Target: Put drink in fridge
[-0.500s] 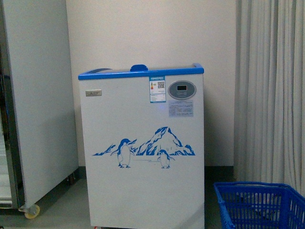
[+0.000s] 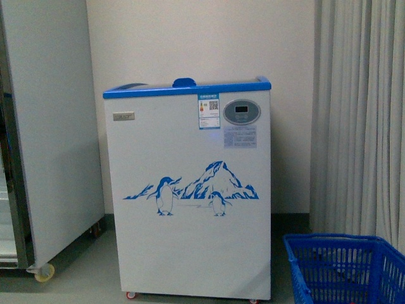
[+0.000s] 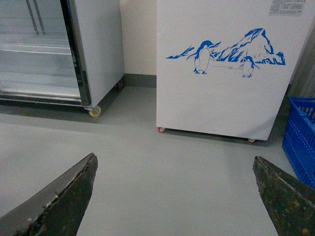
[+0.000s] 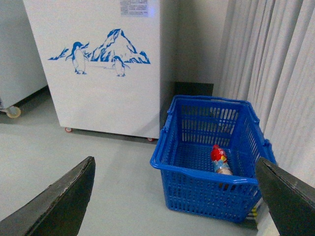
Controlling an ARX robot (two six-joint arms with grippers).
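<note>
The drink [image 4: 220,160], a red-capped bottle, sits at the bottom of the blue plastic basket [image 4: 204,171], which stands on the floor just beside the fridge [image 2: 190,190] and close to the curtain [image 2: 361,114]. Whether the bottle lies flat or leans on the mesh wall cannot be told. The left gripper [image 3: 173,160] and the right gripper [image 4: 174,161] both hang over bare floor with their jaws spread wide and holding nothing.

The first risk is likely the pick itself. The basket is deep and light, so a wide jaw coming down at an angle could catch the rim or a folded handle and drag the whole basket. The round bottle may also roll away under a one-sided touch or slip from a grip taken on the cap.

The second risk is the fridge top. From this low angle only the blue rim and the lid handle [image 2: 184,82] show, so the lid's position is unclear. If it is shut, the bottle would strike glass unless the other arm slides it first. The tall grey cabinet [image 2: 57,126] nearby could also be mistaken for the target.
</note>
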